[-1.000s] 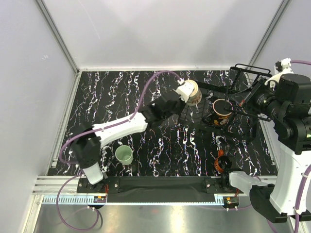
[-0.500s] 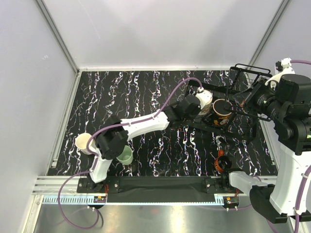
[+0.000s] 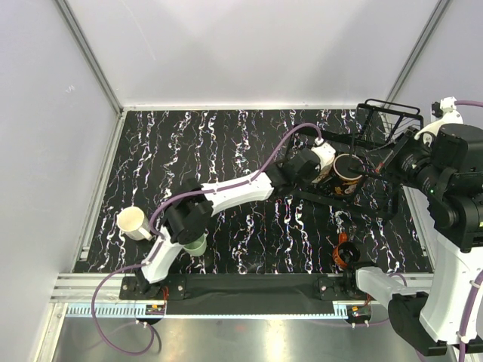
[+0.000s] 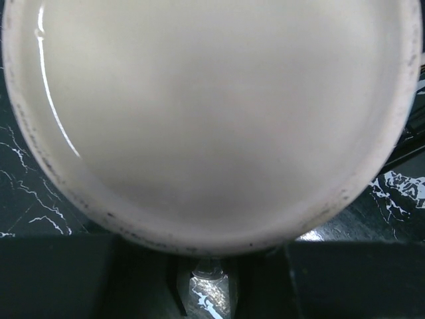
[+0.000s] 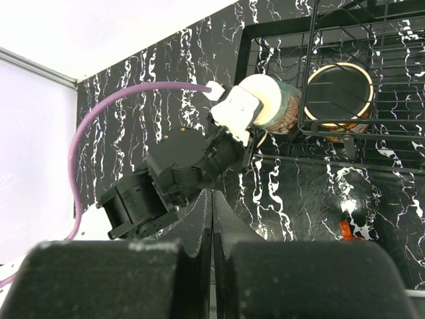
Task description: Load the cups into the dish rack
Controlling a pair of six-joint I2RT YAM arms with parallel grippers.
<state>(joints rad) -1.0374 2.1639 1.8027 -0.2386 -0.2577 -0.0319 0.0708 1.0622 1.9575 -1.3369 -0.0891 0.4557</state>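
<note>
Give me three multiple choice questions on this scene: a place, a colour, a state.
1. The black cup sits: A. in the dish rack B. on bare table C. in a grip
2. The half-hidden cup under the left arm is: A. red B. mint green C. blue
3. The left end effector is: A. open, empty B. shut on a cream-lined cup C. out of view
Answers: A, rack wires surround it; B, its pale green rim shows; B, the cream-lined cup fills the left wrist view.

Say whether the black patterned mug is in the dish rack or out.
In. The black mug sits within the dish rack; its wires cross over it in the right wrist view.
</note>
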